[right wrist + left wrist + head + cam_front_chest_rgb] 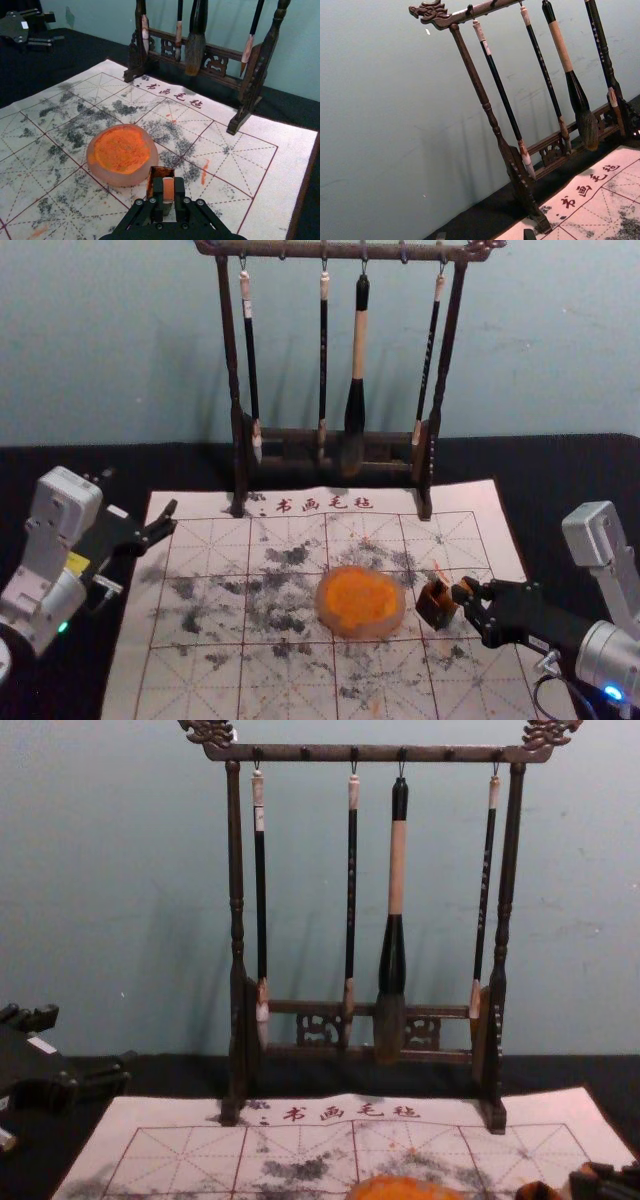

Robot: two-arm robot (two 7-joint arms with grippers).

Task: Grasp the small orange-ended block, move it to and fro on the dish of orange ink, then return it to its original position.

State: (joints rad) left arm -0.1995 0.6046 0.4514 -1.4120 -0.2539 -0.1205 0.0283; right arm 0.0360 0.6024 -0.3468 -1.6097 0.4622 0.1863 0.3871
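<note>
- Right hand (466, 602): I have it at the right part of the felt mat (190, 685), its fingers closed on the small orange-ended block (168, 190), one on each side.
- Block: gripped between the fingertips, at the right side of the small brown box (437, 606); I cannot tell whether the two touch.
- Dish of orange ink (101, 171): on the mat, just left of the box, its orange fill inside a pale, translucent rim.
- Left hand (147, 548): parked near the mat's left edge, fingers wide apart, holding nothing.
- Brush rack (375, 754): upright at the mat's far edge, four brushes hanging from its bar.
- Table (575, 470): dark, beneath the mat.
</note>
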